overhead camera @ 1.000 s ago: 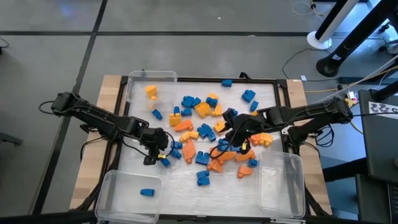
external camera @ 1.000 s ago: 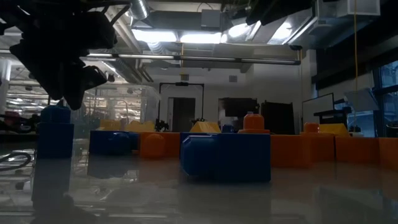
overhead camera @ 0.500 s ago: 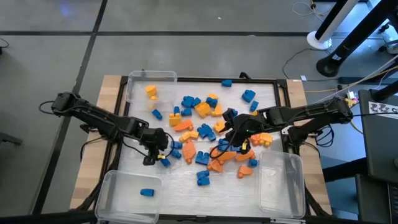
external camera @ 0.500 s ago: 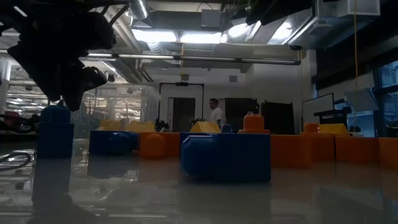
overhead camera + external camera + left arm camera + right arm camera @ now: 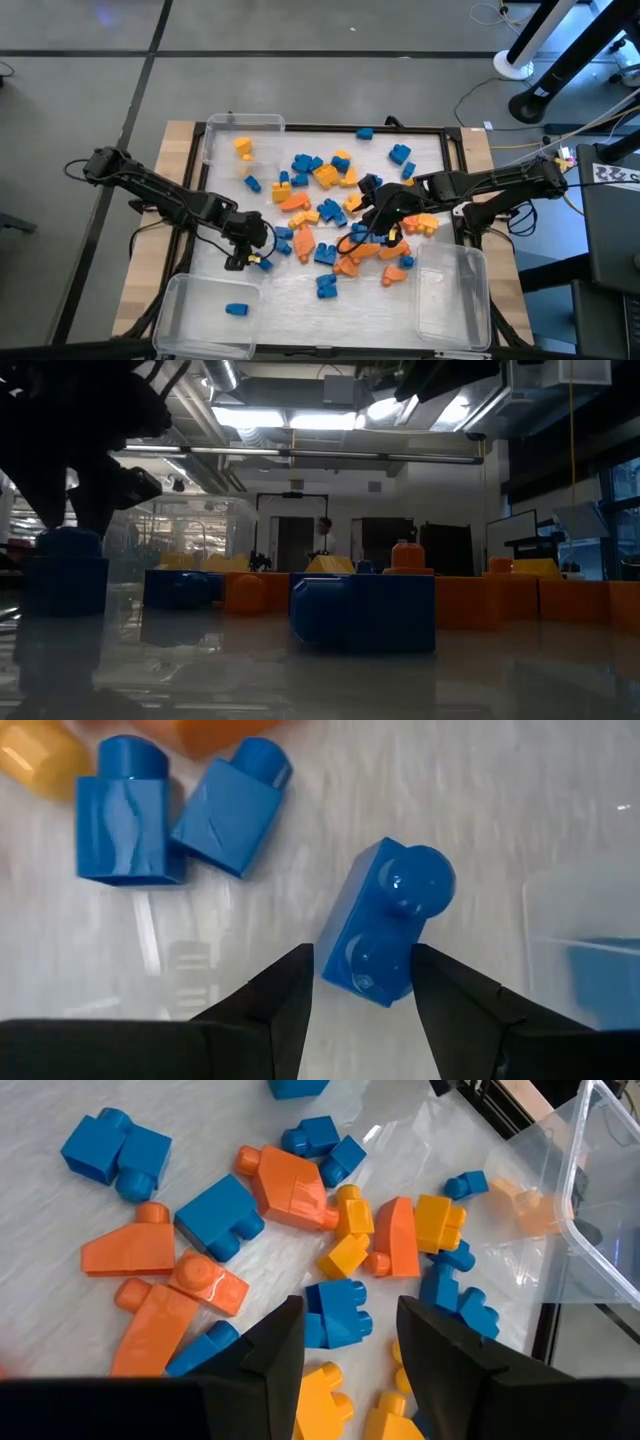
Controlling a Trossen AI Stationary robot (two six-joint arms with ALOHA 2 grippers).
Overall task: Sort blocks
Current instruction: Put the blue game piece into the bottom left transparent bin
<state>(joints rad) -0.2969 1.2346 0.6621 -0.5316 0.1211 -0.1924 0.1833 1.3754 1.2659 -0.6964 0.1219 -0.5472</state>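
Note:
Blue, orange and yellow blocks (image 5: 330, 215) lie scattered on the white tray (image 5: 420, 150). My left gripper (image 5: 248, 256) is at the tray's near left, part open at a two-stud blue block (image 5: 385, 920), which also shows at the left of the low view (image 5: 65, 570). My right gripper (image 5: 385, 225) hangs open well above the pile's right part, with nothing between its fingers (image 5: 440, 1350); a blue block (image 5: 335, 1315) lies far below the gap. My left gripper has the blue block's near end (image 5: 365, 975) between its two fingers, one on each long side. The fingers come steeply from above, slanting toward the near left. The block sits studs up; I cannot tell whether its underside touches the tray.
A clear bin (image 5: 190, 300) at the near left holds one blue block (image 5: 236, 310). Another clear bin (image 5: 450, 295) stands at the near right. A third (image 5: 225, 135) at the far left holds a yellow block (image 5: 243, 148). Two blue blocks (image 5: 130, 815) lie just beyond the left gripper.
My left gripper has gone a little toward the table's near left, toward the near-left bin, nudging the blue block along; the block stays studs up.

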